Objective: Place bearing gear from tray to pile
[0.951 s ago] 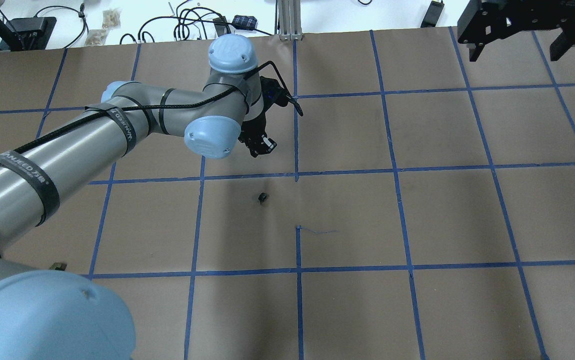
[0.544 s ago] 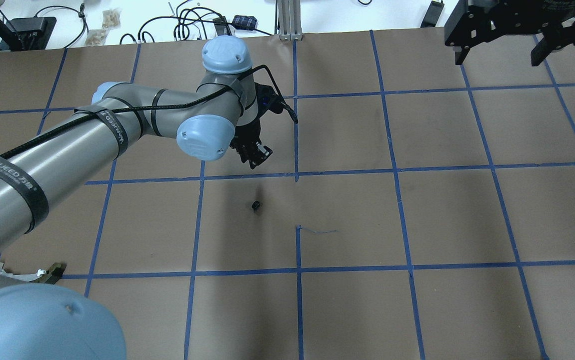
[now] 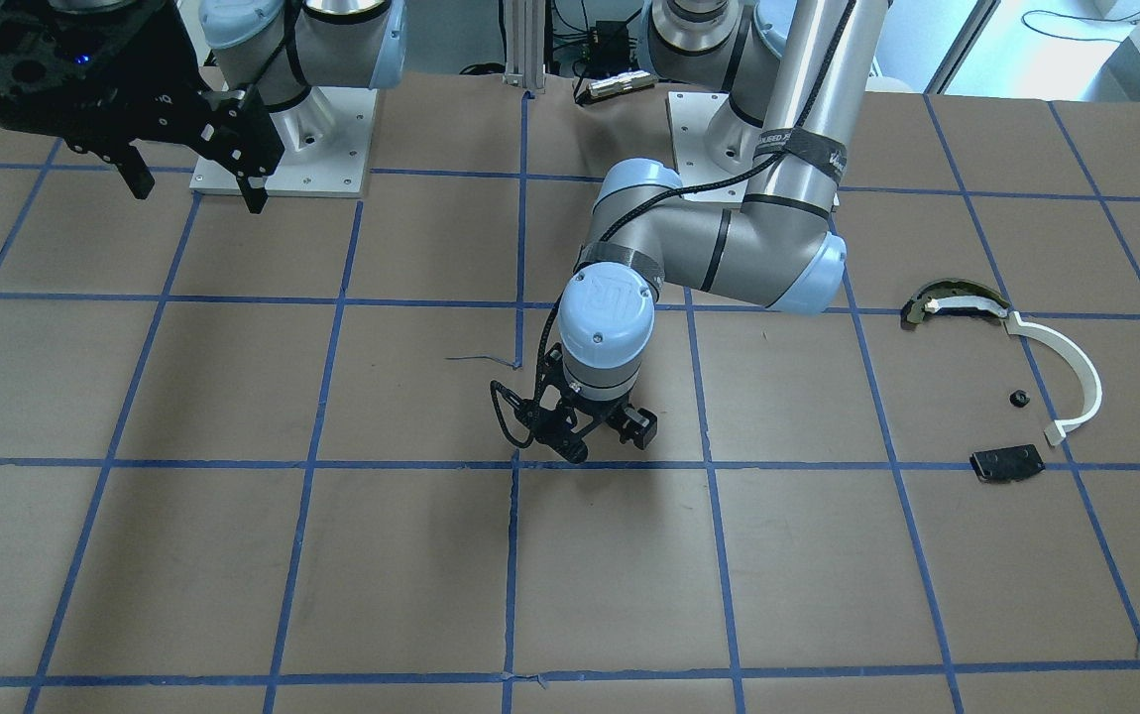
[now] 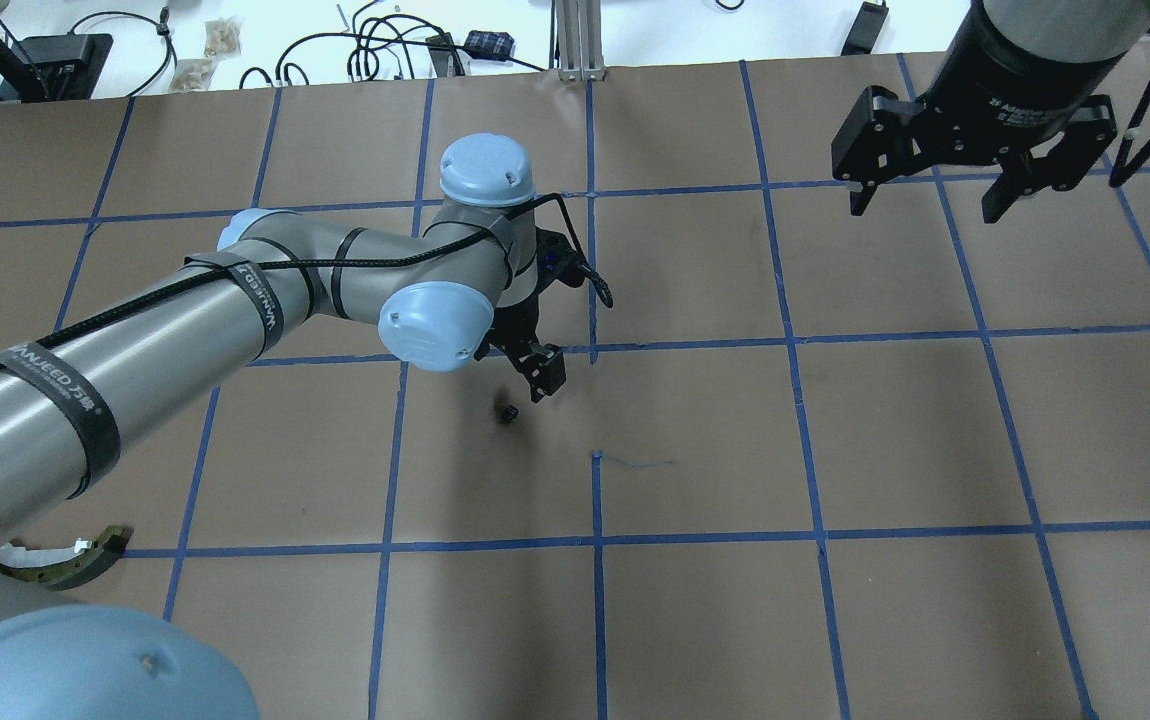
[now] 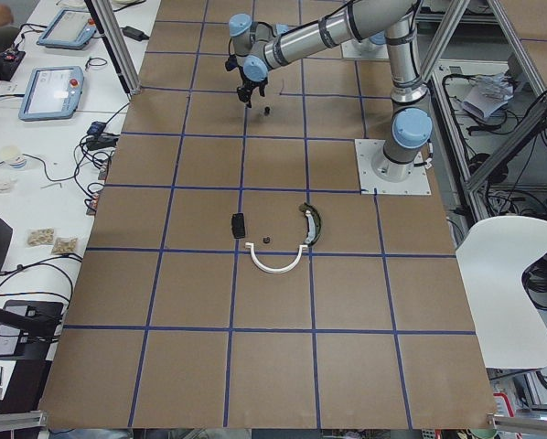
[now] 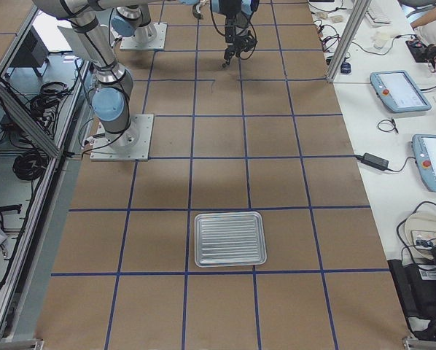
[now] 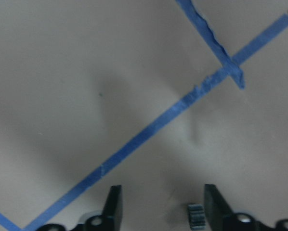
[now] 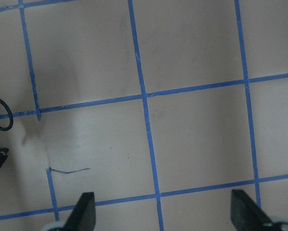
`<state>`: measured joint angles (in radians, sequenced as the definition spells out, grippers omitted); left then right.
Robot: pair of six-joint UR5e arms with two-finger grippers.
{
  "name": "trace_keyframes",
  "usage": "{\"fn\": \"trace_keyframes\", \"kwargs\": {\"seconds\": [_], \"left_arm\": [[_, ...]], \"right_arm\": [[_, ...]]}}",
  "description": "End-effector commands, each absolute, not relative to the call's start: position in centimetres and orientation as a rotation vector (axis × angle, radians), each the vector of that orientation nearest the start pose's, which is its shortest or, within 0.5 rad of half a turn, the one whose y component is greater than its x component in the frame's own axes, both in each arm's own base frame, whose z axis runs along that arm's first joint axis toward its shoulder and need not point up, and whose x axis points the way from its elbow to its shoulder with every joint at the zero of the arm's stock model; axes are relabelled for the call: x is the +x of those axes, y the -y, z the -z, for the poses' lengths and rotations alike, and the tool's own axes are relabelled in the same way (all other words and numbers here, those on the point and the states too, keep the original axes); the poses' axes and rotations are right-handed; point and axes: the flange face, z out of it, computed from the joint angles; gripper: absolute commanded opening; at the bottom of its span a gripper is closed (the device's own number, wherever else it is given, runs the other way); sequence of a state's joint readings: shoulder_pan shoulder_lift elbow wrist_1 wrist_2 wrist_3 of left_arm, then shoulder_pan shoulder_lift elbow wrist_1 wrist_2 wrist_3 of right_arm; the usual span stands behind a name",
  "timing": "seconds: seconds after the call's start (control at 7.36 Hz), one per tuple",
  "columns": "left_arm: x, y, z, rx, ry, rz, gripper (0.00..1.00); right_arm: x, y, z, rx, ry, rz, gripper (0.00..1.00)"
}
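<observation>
Gear beside left hand, pile afar

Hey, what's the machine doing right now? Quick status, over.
Left tool open, above gear. Right tool open, empty. Gear loose on table, not at pile. No obstacle seen.

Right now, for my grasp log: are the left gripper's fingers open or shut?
Open. The left gripper has its fingers well apart, and the small gear lies between them, close beside one.
</observation>
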<state>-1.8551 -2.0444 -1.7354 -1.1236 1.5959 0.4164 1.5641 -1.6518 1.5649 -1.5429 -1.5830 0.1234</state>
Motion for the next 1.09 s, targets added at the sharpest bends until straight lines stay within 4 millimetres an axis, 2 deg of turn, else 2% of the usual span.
{"fn": "trace_keyframes", "kwargs": {"seconds": [0.0, 0.14, 0.41, 0.54, 0.68, 0.82, 0.95], "left_arm": [[-29.0, 52.5, -17.6, 1.072, -2.921, -0.34, 1.0], [-28.7, 52.1, -17.1, 1.068, -2.896, -0.361, 1.0], [-28.4, 51.5, -16.4, 1.066, -2.88, -0.403, 1.0], [-28.4, 51.5, -16.4, 1.066, -2.88, -0.403, 1.0], [-28.4, 51.4, -16.4, 1.066, -2.881, -0.403, 1.0], [-28.5, 51.4, -16.2, 1.068, -2.88, -0.408, 0.96], [-28.5, 51.4, -16.2, 1.068, -2.88, -0.408, 0.76]], "right_arm": [[12.9, 46.0, -51.7, 0.206, -3.143, 0.068, 1.0], [12.7, 45.1, -51.7, 0.207, -3.158, 0.032, 1.0], [12.4, 45.8, -51.4, 0.219, -3.186, 0.035, 1.0], [12.4, 45.6, -52.4, 0.213, -3.194, 0.067, 1.0], [12.4, 44.6, -53.1, 0.211, -3.194, 0.077, 1.0], [12.3, 44.1, -53.3, 0.211, -3.196, 0.085, 1.0], [12.4, 44.1, -53.4, 0.211, -3.193, 0.087, 1.0]]}}
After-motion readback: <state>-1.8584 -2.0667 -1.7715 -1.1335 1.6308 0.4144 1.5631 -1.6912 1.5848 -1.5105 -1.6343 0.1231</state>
